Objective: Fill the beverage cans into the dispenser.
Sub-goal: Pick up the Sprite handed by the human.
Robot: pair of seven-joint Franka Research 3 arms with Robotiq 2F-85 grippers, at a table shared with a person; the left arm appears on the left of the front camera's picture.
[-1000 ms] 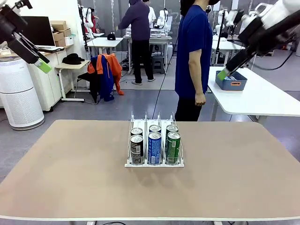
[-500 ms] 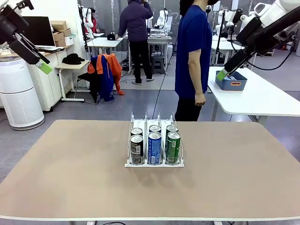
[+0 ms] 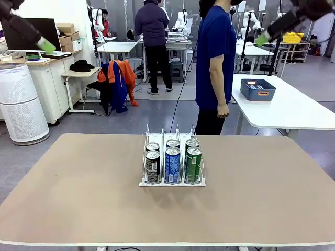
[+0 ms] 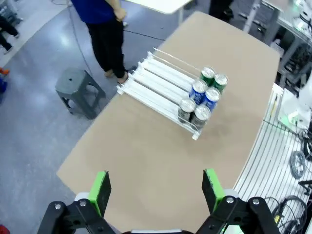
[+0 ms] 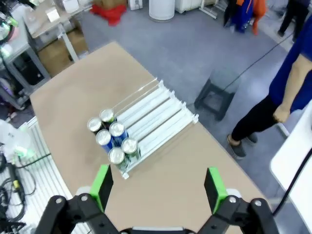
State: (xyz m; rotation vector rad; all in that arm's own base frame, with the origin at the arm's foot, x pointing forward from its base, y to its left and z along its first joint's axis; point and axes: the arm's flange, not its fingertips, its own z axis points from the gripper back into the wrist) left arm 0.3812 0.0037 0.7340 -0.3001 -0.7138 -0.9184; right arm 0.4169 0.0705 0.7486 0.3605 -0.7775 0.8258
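Observation:
The white dispenser (image 3: 172,182) stands in the middle of the tan table (image 3: 78,198). Several beverage cans sit upright at its front end, a black one (image 3: 152,166), a blue one (image 3: 172,164) and a green one (image 3: 193,164) in the front row with more behind. My left gripper (image 3: 46,46) is high at the upper left and my right gripper (image 3: 261,39) high at the upper right, both far above the table. From above, the left gripper (image 4: 156,190) and the right gripper (image 5: 158,187) each stand open with nothing between the fingers, looking down on the dispenser (image 4: 161,85) (image 5: 156,114) and cans (image 4: 202,95) (image 5: 112,139).
A person in a blue shirt (image 3: 215,63) stands at the table's far edge, hands down. A grey stool (image 4: 78,90) stands on the floor beside that edge. A blue-grey bin (image 3: 257,89) rests on a white table at the right.
Both arms have risen and drawn back toward the top corners of the front view. The cans and dispenser have not moved.

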